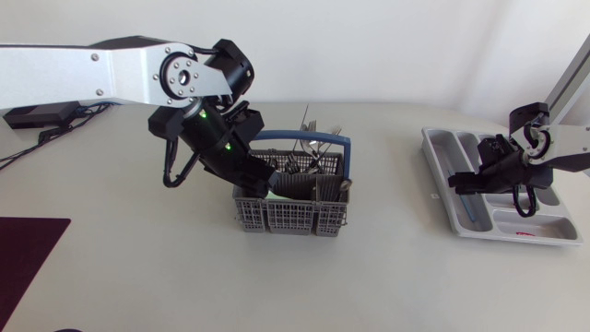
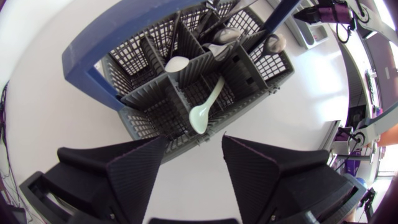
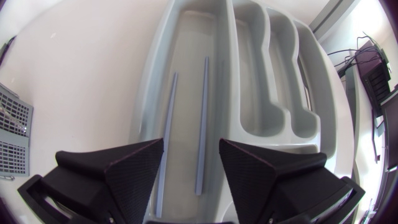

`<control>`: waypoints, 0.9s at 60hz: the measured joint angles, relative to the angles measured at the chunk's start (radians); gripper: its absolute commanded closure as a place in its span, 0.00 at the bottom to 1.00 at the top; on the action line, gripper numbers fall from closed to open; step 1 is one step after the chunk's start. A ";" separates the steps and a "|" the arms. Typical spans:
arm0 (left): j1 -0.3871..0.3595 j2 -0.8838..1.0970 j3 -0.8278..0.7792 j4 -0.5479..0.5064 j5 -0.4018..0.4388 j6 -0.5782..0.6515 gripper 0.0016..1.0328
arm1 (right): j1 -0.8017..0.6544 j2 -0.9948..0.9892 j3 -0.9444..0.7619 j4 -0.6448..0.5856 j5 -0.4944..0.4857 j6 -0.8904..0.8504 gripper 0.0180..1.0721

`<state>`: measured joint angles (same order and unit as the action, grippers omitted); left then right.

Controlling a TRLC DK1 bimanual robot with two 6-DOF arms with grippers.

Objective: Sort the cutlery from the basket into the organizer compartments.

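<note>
The grey cutlery basket with a blue handle stands mid-table and holds several forks and spoons. My left gripper hangs open just above its left side. In the left wrist view the left gripper is empty, with a pale green spoon, a white spoon and metal spoons ahead in the basket. My right gripper is open over the left compartment of the grey organizer. Under the right gripper, two blue-grey chopsticks lie in that long compartment.
The organizer has several shaped compartments beside the long one, with a small red thing in the front one. A dark mat lies at the table's front left corner. A corner of the basket shows beside the right gripper.
</note>
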<state>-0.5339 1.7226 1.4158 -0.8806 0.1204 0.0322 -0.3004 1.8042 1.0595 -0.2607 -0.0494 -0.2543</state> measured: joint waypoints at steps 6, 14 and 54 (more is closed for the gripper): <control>-0.005 0.014 0.000 0.021 -0.022 -0.015 0.47 | 0.004 -0.038 -0.025 0.008 0.002 0.000 0.29; -0.006 0.037 0.000 0.047 -0.025 -0.037 0.52 | 0.014 -0.076 -0.053 0.012 0.002 0.000 0.29; -0.013 0.059 0.000 0.097 -0.025 -0.059 0.85 | 0.030 -0.129 -0.100 0.033 0.002 0.000 0.29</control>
<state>-0.5468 1.7817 1.4162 -0.7834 0.0952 -0.0269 -0.2707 1.6756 0.9596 -0.2279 -0.0471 -0.2543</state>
